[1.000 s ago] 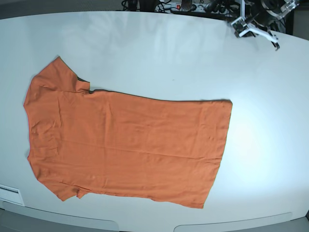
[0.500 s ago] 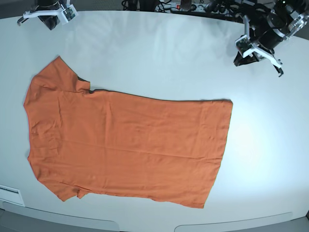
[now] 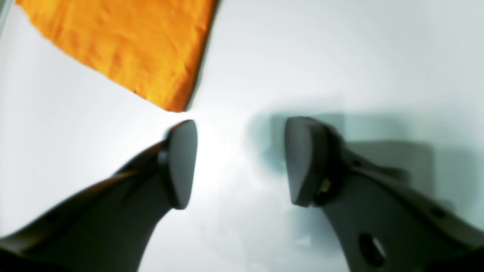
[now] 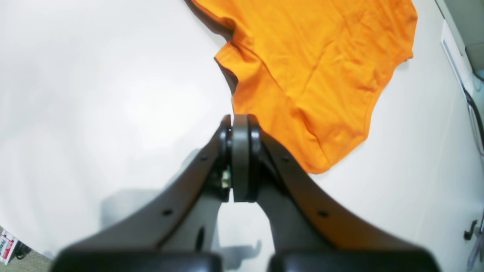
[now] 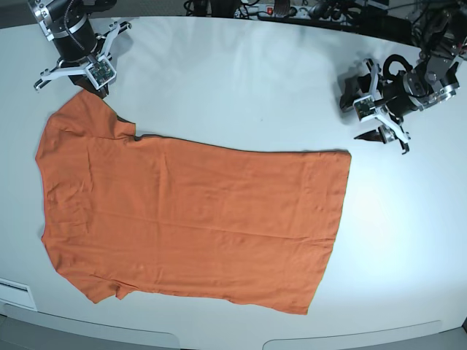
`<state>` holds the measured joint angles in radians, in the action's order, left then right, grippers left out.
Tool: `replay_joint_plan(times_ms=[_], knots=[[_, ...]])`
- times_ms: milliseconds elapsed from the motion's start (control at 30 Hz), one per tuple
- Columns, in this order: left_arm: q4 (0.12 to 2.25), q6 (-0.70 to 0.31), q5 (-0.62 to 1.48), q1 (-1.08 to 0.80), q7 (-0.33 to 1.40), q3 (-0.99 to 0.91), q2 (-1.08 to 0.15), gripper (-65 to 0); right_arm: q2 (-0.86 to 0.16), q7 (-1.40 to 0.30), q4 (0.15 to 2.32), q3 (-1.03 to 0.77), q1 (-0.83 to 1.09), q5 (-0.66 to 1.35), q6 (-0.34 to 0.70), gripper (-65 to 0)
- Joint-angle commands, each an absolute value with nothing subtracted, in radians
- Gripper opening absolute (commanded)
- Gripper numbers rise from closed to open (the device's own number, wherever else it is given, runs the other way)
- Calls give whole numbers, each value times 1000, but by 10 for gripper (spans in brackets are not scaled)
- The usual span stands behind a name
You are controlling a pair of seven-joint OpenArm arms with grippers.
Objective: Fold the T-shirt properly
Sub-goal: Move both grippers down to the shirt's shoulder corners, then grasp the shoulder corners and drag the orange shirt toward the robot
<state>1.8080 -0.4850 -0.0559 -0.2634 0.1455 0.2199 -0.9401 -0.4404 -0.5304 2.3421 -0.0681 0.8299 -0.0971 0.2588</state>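
The orange T-shirt [image 5: 190,211] lies flat on the white table [image 5: 241,80], sleeves to the left and hem to the right. My left gripper [image 5: 359,113] hovers just past the hem's far corner. In the left wrist view it [image 3: 242,162] stands open over bare table, with the shirt's corner [image 3: 124,45] just beyond the fingertips. My right gripper [image 5: 91,80] is at the far sleeve's tip. In the right wrist view it [image 4: 240,151] is shut with nothing in it, and the sleeve [image 4: 310,75] lies just ahead and to the right.
Cables and a power strip [image 5: 277,9] run along the table's back edge. A white label [image 5: 14,292] sits at the front left rim. The table's edge [image 4: 453,49] shows beyond the shirt in the right wrist view.
Both arms have come in from the back edge toward the shirt, one to the sleeve and one to the hem corner. The left gripper has opened. The shirt has not moved.
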Motion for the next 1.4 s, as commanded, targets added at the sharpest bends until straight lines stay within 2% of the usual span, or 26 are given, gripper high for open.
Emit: replay_joint_plan(times_ms=[0, 67, 267, 533, 733, 967, 1000, 1033, 1133, 1200, 1300, 1367], knots=[[1804, -488, -70, -207, 127, 248, -970, -260, -449, -508, 2356, -74, 833, -104, 252, -650], [1775, -514, -122, -114, 123, 341, -987, -260, -449, -508, 2345, -74, 833, -104, 252, -650], [1701, -508, -245, 123, 63, 605, -1014, -260, -449, -508, 2273, -74, 833, -104, 252, -650], [1575, -475, -383, 340, -31, 901, -1014, -260, -449, -508, 2256, -74, 831, -104, 251, -650], [1573, -476, -392, 400, -30, 1003, -995, -260, -449, -507, 2256, -74, 825, -104, 251, -650], [1514, -507, -391, 405, -30, 1014, -929, -264, -449, -508, 2255, -74, 800, -104, 256, -650], [1511, -505, -388, 405, -30, 1014, -928, -291, -449, -507, 2255, -74, 800, -104, 256, -650], [1512, -505, -384, 405, -30, 1014, -929, -354, -449, -507, 2255, -74, 800, -104, 256, -650], [1512, -506, -384, 405, -24, 1014, -933, -647, -449, -508, 2255, -74, 794, -105, 255, -650], [1512, -506, -384, 405, -22, 1014, -934, -650, -449, -508, 2255, -74, 786, -113, 254, -650], [1512, -506, -384, 405, -18, 1014, -934, -650, -449, -509, 2255, -74, 786, -139, 218, -442], [1512, -505, -384, 405, -8, 1014, -934, -650, -449, -509, 2255, -74, 786, -137, 199, -348]])
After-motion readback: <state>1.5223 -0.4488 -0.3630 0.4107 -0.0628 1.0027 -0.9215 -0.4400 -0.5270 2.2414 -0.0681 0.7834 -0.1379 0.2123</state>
